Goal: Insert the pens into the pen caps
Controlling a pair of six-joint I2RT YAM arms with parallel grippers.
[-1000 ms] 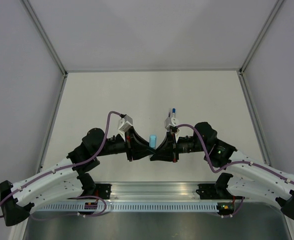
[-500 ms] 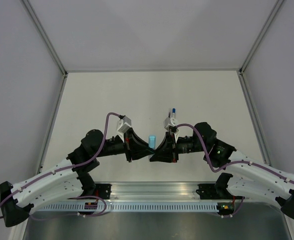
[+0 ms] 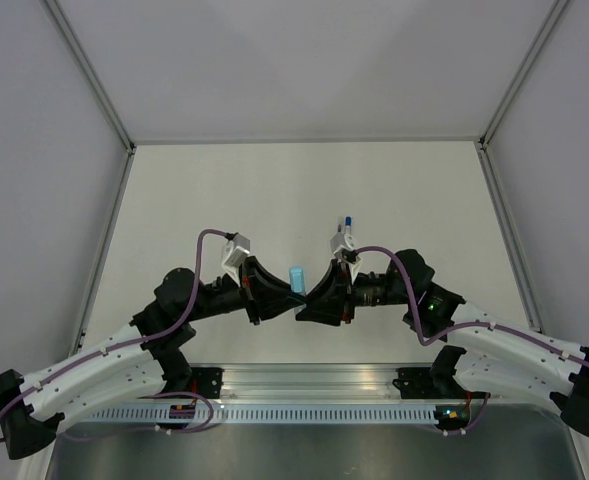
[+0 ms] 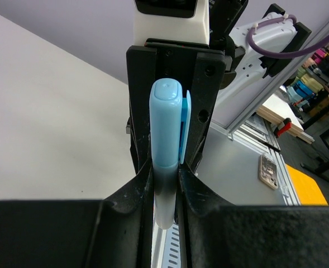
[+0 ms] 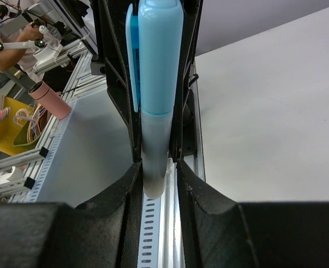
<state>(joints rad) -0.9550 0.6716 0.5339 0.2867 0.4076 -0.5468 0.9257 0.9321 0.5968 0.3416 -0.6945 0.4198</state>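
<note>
A pale light-blue pen cap (image 3: pixel 296 277) with a side clip stands upright between both grippers at the table's middle. It sits on a pale grey-white stem (image 4: pixel 165 190) that hangs below it. My left gripper (image 4: pixel 165 192) is shut on that stem, and the cap (image 4: pixel 166 123) rises above my fingers. My right gripper (image 5: pixel 156 173) faces it from the other side and is part open around the same stem, with the cap (image 5: pixel 158 56) above. In the top view the left gripper (image 3: pixel 274 300) and right gripper (image 3: pixel 312 300) meet tip to tip. A small blue stick end (image 3: pixel 347 220) shows beyond the right wrist camera. The dark pen is out of view.
The white table (image 3: pixel 304 190) stretches back to grey walls. A slotted aluminium rail (image 3: pixel 304 410) with the arm bases runs along the near edge. Purple cables loop over both wrists.
Both grippers have shifted a little to the left together, carrying the cap with them. The left arm has shifted slightly leftward. The left gripper has closed on the stem and the right has partly opened.
</note>
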